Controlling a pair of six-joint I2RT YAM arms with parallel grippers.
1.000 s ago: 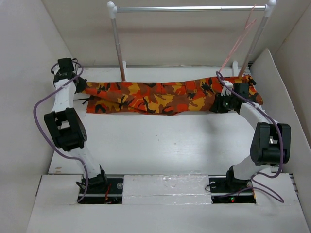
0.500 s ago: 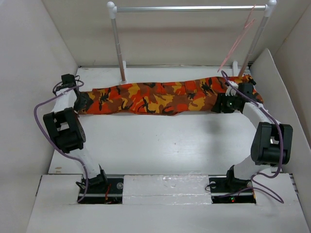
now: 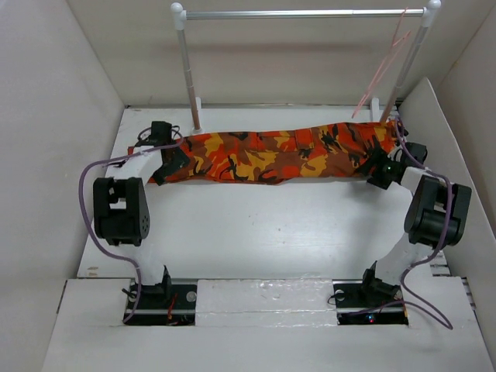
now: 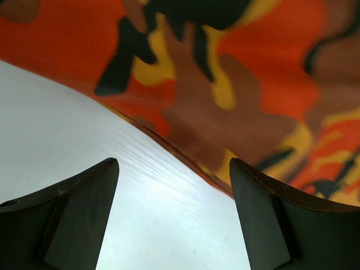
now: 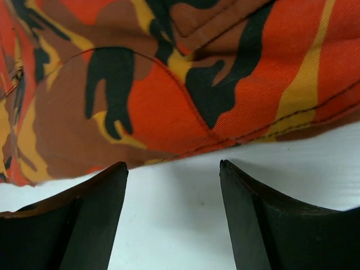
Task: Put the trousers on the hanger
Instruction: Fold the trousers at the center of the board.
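The camouflage trousers [image 3: 279,155] lie flat in a long strip across the back of the table. My left gripper [image 3: 172,163] is at their left end, open, with bare table between its fingers and the cloth edge [image 4: 236,73] just beyond the tips. At the right end my right gripper [image 3: 381,172] is also open and holds nothing; the trousers' hem [image 5: 169,84] lies just past its fingertips [image 5: 115,174]. The thin pink hanger [image 3: 380,74] hangs from the right end of the bar, above and behind the trousers.
A silver bar [image 3: 302,13] on white posts stands along the back of the table. White walls close in the left and back sides, and a slanted white panel [image 3: 434,116] stands close to the right arm.
Both grippers have opened and let go of the trousers. The left arm swung rightwards, and the trousers' left end lies about where it was. The right gripper drew back to the right.
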